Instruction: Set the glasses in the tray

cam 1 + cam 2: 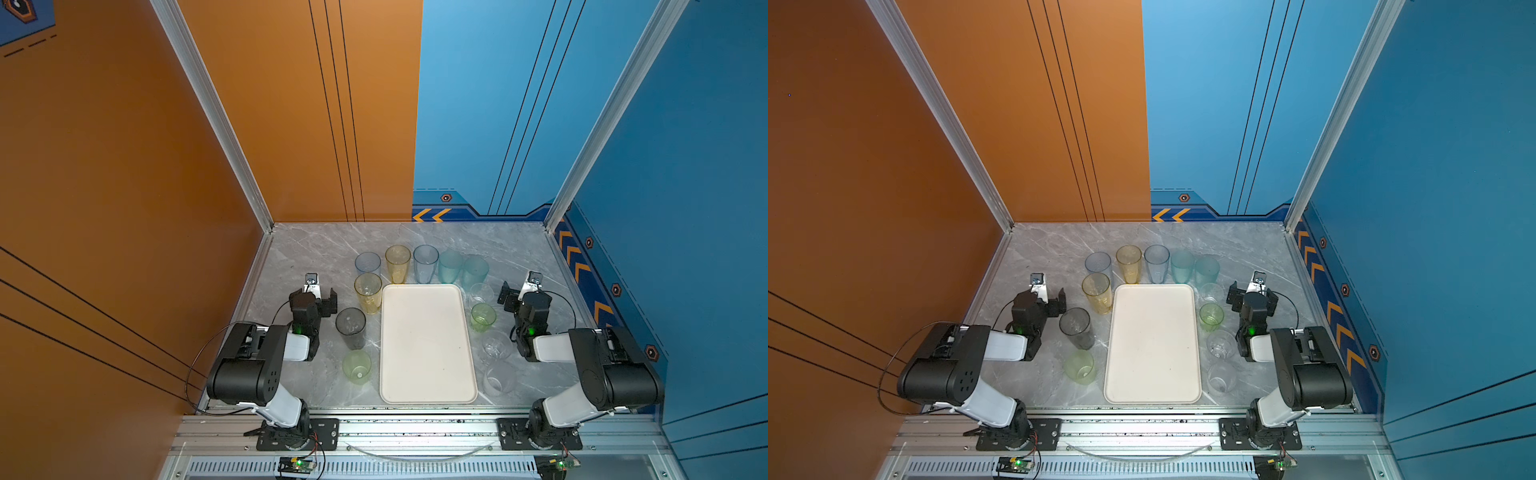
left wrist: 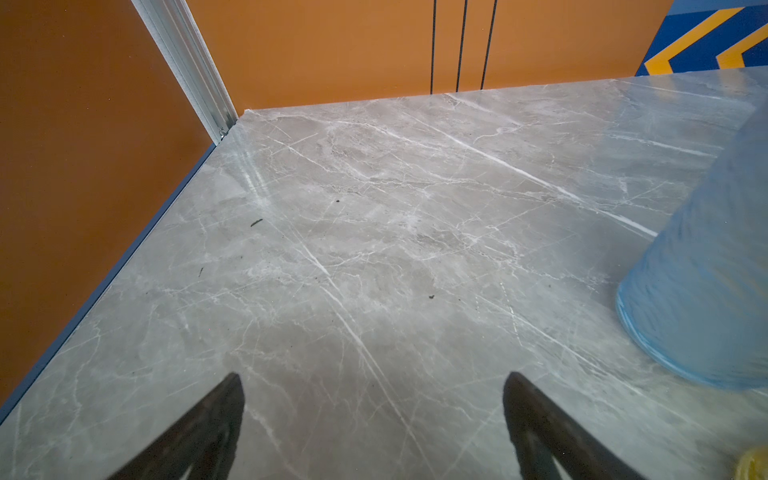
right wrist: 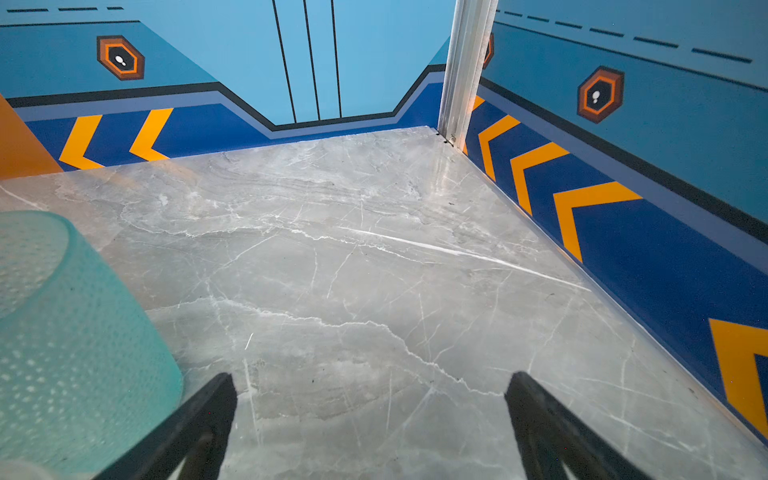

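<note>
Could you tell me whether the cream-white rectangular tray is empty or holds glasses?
Empty: the cream-white rectangular tray shows only bare surface in both top views; the translucent tumblers stand around it on the marble table.

Both arms sit folded low; the left pincer [image 2: 373, 376] and the right pincer [image 3: 370, 375] stand wide apart, seemingly holding nothing.

We see the tray [image 1: 428, 345] at lower centre in both top views, flat on the table [image 1: 311, 249]. Glasses [image 1: 397, 259] stand on the table in a row above it and down both its sides.
</note>
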